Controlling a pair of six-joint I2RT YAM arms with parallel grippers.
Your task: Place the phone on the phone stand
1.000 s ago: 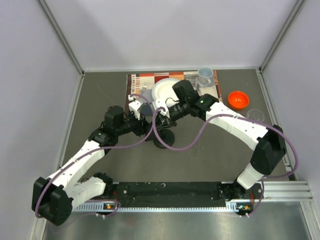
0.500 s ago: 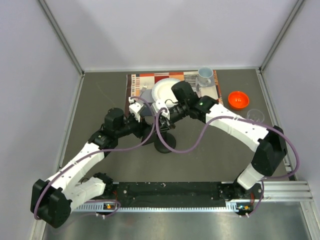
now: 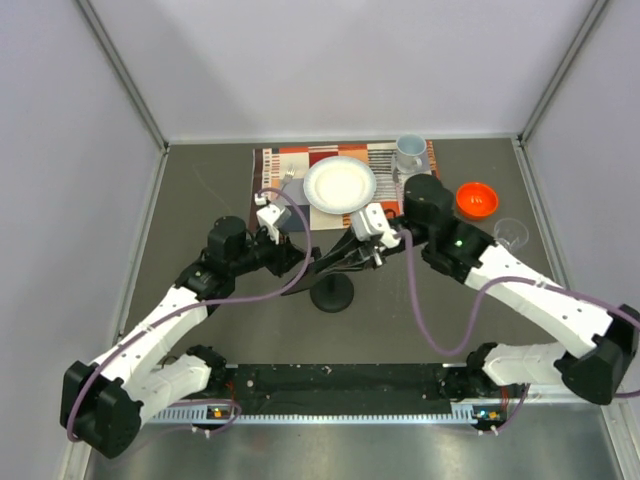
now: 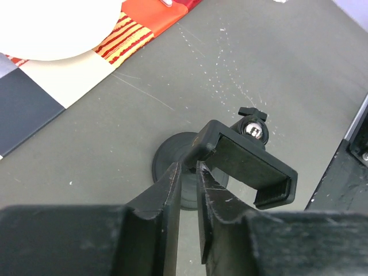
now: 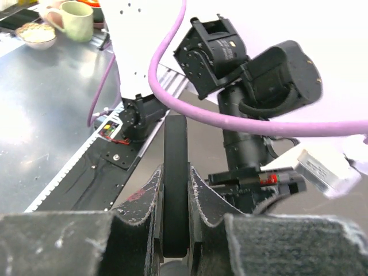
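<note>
Right gripper (image 5: 175,170) shifted right, clamping thin phone (image 5: 175,141); left gripper (image 4: 187,169) pinches phone stand (image 4: 247,164) cradle.

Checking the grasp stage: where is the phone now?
The phone is pinched edge-on in the right jaws; in the top view it hangs mid-table, right by the stand.

The surface (image 3: 220,190) carries a patterned placemat (image 3: 290,160) at 12 o'clock. A white plate (image 3: 340,184) rests on the placemat. A mug (image 3: 409,152) stands at the plate's 2 o'clock. An orange bowl (image 3: 477,199) sits at the plate's 3 o'clock, off the placemat. A clear cup (image 3: 511,231) is at the bowl's 5 o'clock.
</note>
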